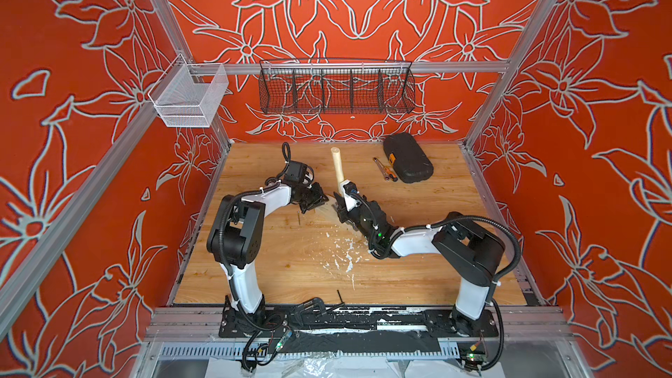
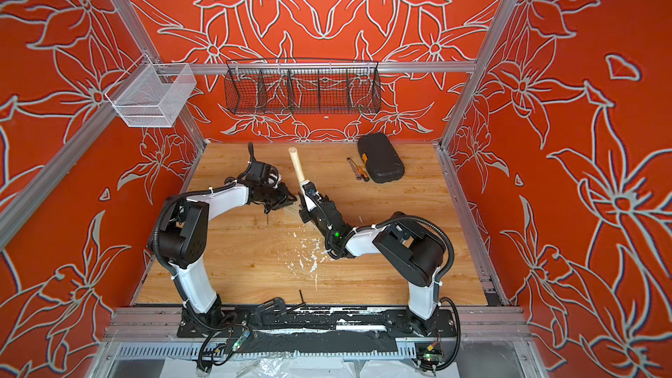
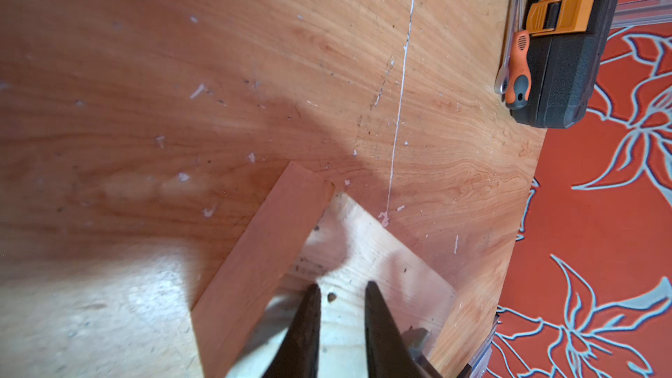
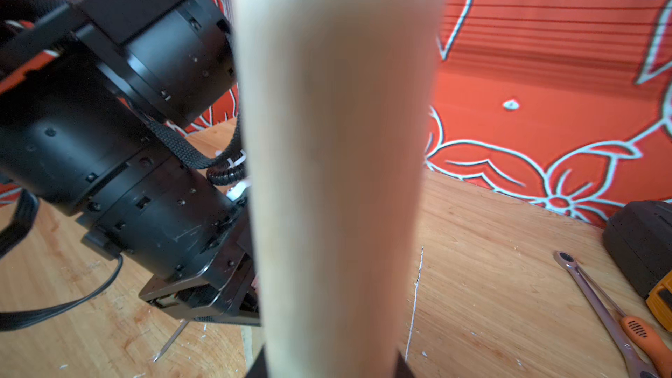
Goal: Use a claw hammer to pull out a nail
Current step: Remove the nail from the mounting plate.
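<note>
jaws of the right gripper (image 1: 342, 191) are clamped on the claw hammer (image 1: 337, 166), a tool with a long pale wooden handle. the handle is gripped at its lower part. from that grip it is seen in both top views (image 2: 296, 165) rising at a slant toward the back wall, its rounded end free. in the right wrist view the handle (image 4: 334, 140) fills the middle, coming up from between the fingers at the lower edge. the hammer's steel head is hidden below the gripper and cannot be made out with certainty.

just beside it, the left gripper (image 3: 343, 307) is set down over a pale wooden block (image 3: 363, 245), its two dark fingers (image 3: 309, 321) slightly apart with nothing between them; a small hole in the block is seen in the gap. a thin dark metal nail (image 1: 299, 217) lies loose on the wood-grain table (image 1: 436, 249), near the left gripper.
</note>
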`<state>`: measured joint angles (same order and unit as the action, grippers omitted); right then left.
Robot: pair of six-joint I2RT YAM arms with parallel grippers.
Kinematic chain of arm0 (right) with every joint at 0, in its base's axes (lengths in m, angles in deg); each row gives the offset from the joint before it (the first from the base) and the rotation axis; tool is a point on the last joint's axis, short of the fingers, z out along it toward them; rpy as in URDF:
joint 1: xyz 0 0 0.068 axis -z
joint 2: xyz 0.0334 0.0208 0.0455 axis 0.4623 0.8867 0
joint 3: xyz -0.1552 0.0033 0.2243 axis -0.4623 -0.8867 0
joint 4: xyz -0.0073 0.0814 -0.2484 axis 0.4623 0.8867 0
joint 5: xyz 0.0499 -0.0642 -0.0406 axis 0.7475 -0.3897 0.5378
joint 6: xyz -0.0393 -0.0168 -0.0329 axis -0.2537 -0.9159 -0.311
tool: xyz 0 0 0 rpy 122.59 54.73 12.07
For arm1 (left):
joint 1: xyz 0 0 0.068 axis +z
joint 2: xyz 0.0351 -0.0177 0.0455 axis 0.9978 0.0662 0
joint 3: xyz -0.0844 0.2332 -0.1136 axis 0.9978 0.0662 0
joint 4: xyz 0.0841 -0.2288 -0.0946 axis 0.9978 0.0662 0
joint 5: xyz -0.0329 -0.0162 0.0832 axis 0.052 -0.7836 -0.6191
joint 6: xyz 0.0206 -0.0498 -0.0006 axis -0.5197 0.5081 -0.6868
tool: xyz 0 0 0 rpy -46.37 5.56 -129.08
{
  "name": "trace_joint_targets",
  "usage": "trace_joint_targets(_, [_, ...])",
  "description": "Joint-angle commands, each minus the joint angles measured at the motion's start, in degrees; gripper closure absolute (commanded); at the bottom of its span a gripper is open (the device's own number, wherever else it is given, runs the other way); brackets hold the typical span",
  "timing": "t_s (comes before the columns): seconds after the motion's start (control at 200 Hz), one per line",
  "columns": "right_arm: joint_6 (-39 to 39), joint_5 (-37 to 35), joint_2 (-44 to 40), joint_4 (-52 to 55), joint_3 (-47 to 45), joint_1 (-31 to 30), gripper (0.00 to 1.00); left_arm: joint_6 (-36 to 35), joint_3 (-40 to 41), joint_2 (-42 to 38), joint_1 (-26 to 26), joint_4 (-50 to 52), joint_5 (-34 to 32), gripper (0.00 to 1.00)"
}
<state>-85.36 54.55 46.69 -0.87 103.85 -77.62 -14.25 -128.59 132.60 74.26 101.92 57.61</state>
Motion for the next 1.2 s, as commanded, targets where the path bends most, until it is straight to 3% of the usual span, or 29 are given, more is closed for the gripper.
trace_joint_targets(0.0, [-1.19,1.67,-4.73,-0.37,4.27,0.32,1.00,-0.11,4.45,5.70,-0.01,8.39,-7.66,0.76])
trace_joint_targets(0.385, [-1.13,3.60,-9.82,3.80,8.35,0.86,1.00,0.02,4.55,5.79,-0.01,8.09,-7.64,0.76])
trace_joint_targets(0.871, [-0.86,5.25,-11.91,4.38,10.90,1.33,1.00,0.00,4.99,4.78,0.01,8.48,-8.09,0.76])
trace_joint_targets(1.196, [2.15,7.21,-11.97,10.19,14.89,2.62,1.00,0.26,5.78,4.87,-0.01,7.87,-8.50,0.76])
